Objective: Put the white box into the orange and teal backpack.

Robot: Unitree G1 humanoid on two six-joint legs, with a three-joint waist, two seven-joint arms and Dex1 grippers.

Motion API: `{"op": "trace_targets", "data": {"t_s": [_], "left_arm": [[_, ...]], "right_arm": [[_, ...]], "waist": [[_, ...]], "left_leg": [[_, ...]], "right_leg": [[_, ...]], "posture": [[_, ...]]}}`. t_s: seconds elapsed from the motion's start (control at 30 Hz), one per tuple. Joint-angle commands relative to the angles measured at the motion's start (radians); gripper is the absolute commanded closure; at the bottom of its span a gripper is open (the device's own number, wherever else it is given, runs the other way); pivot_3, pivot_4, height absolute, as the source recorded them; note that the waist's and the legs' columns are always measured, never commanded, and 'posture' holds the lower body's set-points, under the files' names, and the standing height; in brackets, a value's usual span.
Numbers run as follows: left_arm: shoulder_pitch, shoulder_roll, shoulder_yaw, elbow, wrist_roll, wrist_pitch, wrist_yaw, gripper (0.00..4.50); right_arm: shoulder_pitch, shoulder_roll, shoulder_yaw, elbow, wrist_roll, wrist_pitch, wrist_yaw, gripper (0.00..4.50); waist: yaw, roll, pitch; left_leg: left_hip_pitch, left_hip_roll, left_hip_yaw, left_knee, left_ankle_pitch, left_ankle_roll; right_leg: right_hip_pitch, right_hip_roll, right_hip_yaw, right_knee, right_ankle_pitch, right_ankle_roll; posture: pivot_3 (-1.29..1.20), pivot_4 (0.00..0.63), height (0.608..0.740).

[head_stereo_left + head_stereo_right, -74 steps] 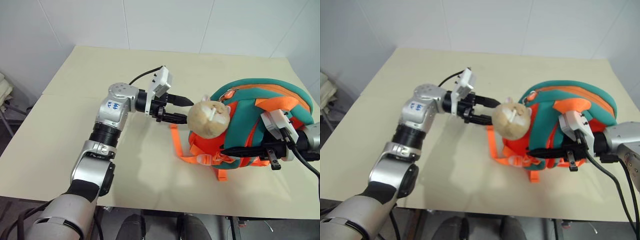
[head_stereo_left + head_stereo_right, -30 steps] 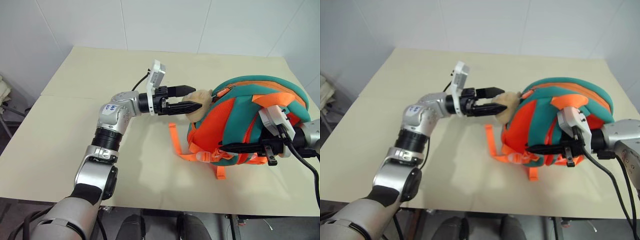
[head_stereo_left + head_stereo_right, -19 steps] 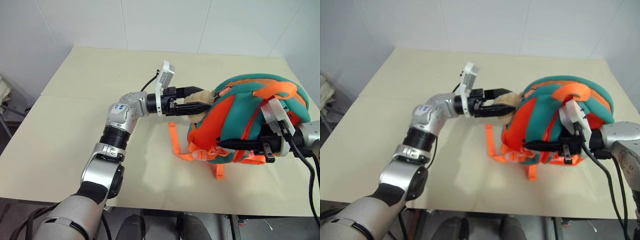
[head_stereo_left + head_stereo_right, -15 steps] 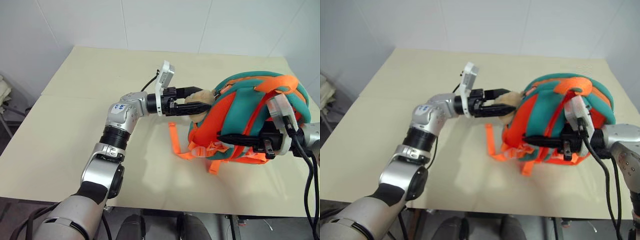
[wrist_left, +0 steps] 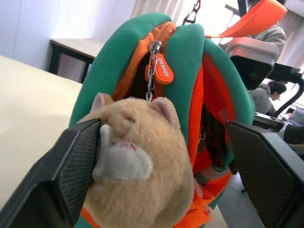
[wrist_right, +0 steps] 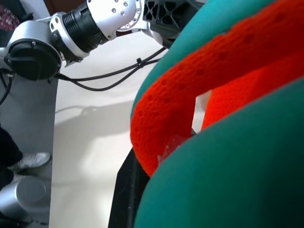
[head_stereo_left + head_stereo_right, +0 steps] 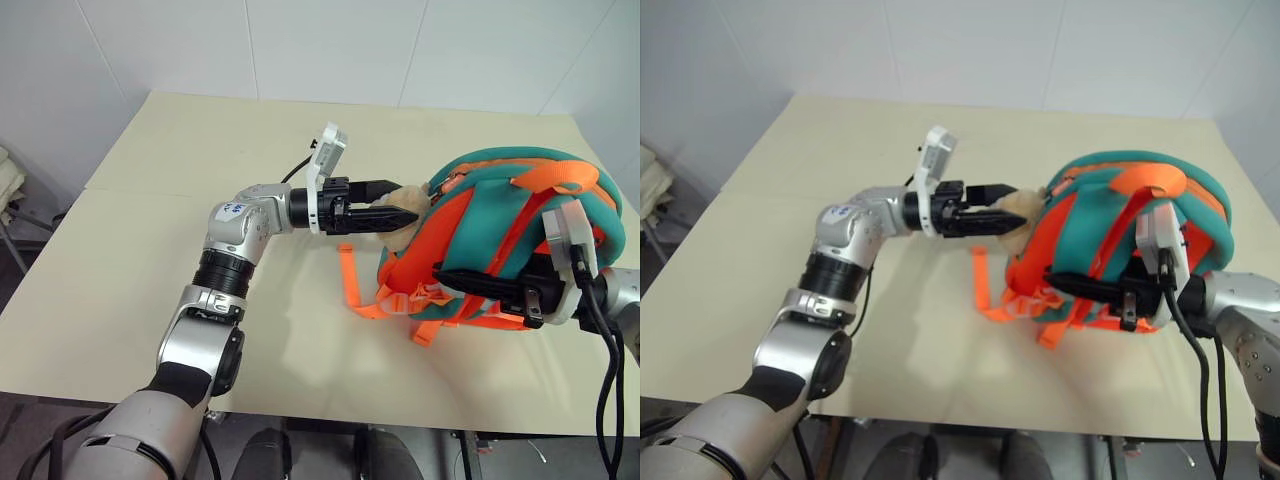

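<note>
The orange and teal backpack point(image 7: 510, 240) sits on its base at the right side of the cream table point(image 7: 150, 250), its rounded teal top up, orange panels and straps facing the front edge. Its tan plush animal head point(image 5: 137, 156) hangs at the left end, below the closed zipper's orange pull point(image 5: 159, 71). 2 loose orange straps point(image 7: 355, 285) trail onto the tabletop.

Head stereo pair looks forward-down over cream tabletop point(image 7: 150, 250); both eyes share rounded teal-and-orange fabric backpack point(image 7: 480, 215). Left wrist view close on tan plush animal head point(image 5: 137, 166); right wrist view pressed against backpack.
</note>
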Motion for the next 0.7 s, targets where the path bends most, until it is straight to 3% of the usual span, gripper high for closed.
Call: {"op": "trace_targets", "data": {"t_s": [0.03,0.23,0.37,0.7], "left_arm": [[0.010,0.001,-0.028,-0.059,-0.019,0.038,-0.020,1.45],[0.018,0.024,-0.051,-0.084,-0.010,0.069,-0.026,3.22],[0.011,0.028,-0.058,-0.084,-0.013,0.076,-0.031,4.10],[0.003,0.057,-0.090,-0.114,0.007,0.051,-0.051,4.19]], "right_arm": [[0.007,0.007,-0.055,-0.042,0.025,-0.021,-0.030,3.92],[0.027,0.013,-0.070,-0.062,0.028,-0.027,-0.062,3.92],[0.035,0.015,-0.069,-0.070,0.026,-0.031,-0.070,3.92],[0.034,0.011,-0.060,-0.055,0.007,-0.042,-0.067,3.92]], "waist": [[0.000,0.000,0.000],[0.000,0.000,0.000],[0.000,0.000,0.000],[0.000,0.000,0.000]], "left_leg": [[0.000,0.000,0.000,0.000,0.000,0.000],[0.000,0.000,0.000,0.000,0.000,0.000],[0.000,0.000,0.000,0.000,0.000,0.000],[0.000,0.000,0.000,0.000,0.000,0.000]], "right_leg": [[0.000,0.000,0.000,0.000,0.000,0.000],[0.000,0.000,0.000,0.000,0.000,0.000],[0.000,0.000,0.000,0.000,0.000,0.000],[0.000,0.000,0.000,0.000,0.000,0.000]], "posture": [[0.00,0.150,0.740],[0.00,0.150,0.740],[0.00,0.150,0.740],[0.00,0.150,0.740]]}}
